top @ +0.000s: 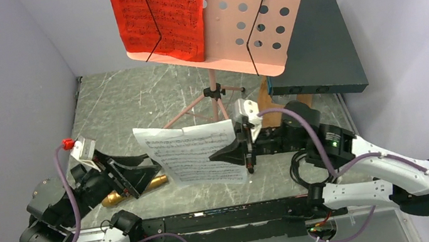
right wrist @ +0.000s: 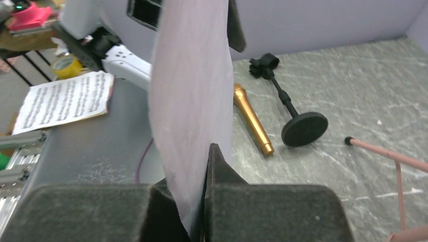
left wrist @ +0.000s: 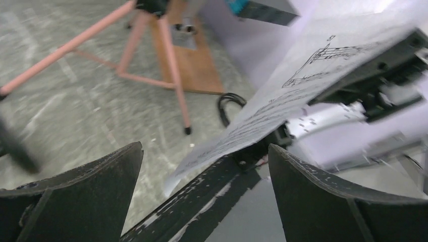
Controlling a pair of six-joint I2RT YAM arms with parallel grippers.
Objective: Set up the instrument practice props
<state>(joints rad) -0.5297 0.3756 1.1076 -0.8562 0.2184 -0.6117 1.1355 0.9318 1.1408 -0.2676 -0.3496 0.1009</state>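
My right hand (right wrist: pixel 206 176) is closed flat on the white sheet (right wrist: pixel 192 75), pinching it at one edge, clear of the bench (top: pixel 133 101); the page stands up out of the pads and bows over towards my left hand (top: pixel 137 176). That hand is spread wide and holds nothing, its fingers aimed at the free end of the page.

I judge the sheet very light and limp; held by one edge it sags and twists, and a hard pinch or a quick swing would crease it. A second hold on the far edge, or a slow carry, should keep it flat.

Up and beyond my right hand is the stand (top: pixel 255 20); the red sheet (top: pixel 159 15) sits on one half under a wire clip and the other half is bare.

Just under my left hand lies the mic (top: pixel 157 183), smooth and round, so likely to roll; best taken across the middle of its body. The mic stand (right wrist: pixel 303 128) lies tipped beside it; its thin stem looks the place to grip.

The sheets show printed staves only; I can read no title, label or brand.
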